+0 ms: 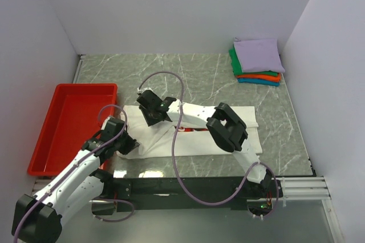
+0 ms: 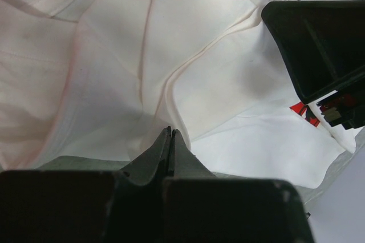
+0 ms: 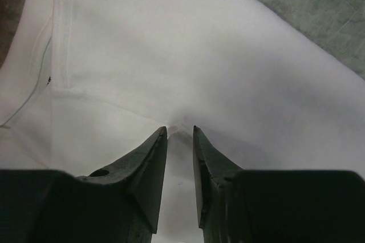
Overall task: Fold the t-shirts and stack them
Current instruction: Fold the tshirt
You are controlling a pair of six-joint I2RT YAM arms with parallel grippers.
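Because the white t-shirt (image 1: 197, 146) was soft, light and limp, it would likely sag and crease wherever lifted, so hems and seams looked the surest places to pinch. It lay partly folded on the desk (image 1: 199, 77), near the front edge. The left end effector (image 2: 171, 134) was clenched on a ridge of its cloth; the right end effector (image 3: 178, 132) was closing on a pucker beside a seam. Folded t-shirts (image 1: 258, 60) sat stacked in the far right corner, well apart from a red tray (image 1: 68, 123) at the left.

A red plastic tray (image 1: 68, 126) sits at the left side of the grey-green marbled counter (image 1: 199, 75), which plain white walls (image 1: 171, 9) enclose on three sides.
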